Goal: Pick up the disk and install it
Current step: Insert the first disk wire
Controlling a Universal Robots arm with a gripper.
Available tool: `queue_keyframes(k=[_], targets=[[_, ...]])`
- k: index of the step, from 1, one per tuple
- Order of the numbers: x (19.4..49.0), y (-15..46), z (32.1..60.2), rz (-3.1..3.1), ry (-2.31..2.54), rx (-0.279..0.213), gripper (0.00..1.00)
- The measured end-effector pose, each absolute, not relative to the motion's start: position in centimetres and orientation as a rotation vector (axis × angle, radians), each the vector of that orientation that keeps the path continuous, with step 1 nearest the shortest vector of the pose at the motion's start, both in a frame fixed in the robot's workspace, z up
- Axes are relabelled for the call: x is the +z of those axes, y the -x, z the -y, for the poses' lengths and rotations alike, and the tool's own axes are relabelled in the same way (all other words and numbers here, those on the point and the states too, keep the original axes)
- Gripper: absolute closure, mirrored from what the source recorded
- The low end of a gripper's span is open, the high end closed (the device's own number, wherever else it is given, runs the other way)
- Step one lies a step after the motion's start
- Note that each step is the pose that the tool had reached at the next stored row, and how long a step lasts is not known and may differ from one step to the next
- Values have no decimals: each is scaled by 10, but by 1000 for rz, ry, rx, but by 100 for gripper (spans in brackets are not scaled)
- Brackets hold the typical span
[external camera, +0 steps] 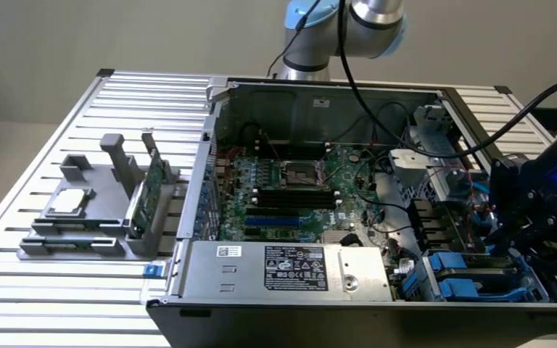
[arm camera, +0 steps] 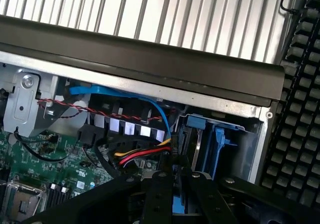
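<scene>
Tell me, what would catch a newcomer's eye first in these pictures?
The open grey metal computer case on the slatted table, its green motherboard exposed in the middle. At the exterior view's right, the black robot gripper hangs over the case's corner bay, above blue plastic drive carriers. A grey holder with a green circuit card stands outside, at the exterior view's left.

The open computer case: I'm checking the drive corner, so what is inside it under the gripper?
Under the gripper, inside the case, sit blue drive carriers and red and yellow wires. The gripper covers whatever lies between its fingers.

I see ribbed matt metal on the surface (external camera: pixel 27 290), bare sheet steel on the case (external camera: pixel 259 90), blue plastic carriers (external camera: pixel 463 279).
</scene>
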State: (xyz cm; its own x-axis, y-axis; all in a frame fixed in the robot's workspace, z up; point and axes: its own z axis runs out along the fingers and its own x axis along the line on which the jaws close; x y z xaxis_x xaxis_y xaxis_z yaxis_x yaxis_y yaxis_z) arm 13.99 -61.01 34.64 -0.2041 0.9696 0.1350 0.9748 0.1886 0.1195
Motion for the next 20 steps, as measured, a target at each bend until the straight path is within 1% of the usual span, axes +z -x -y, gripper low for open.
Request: queue_keyframes(k=[4, 9, 20], targets=[[346, -140, 609, 2388, 1978, -277, 84], [346, -140, 609, 2340, 2006, -238, 84], [345, -141, 608, 2275, 2076, -200, 84]])
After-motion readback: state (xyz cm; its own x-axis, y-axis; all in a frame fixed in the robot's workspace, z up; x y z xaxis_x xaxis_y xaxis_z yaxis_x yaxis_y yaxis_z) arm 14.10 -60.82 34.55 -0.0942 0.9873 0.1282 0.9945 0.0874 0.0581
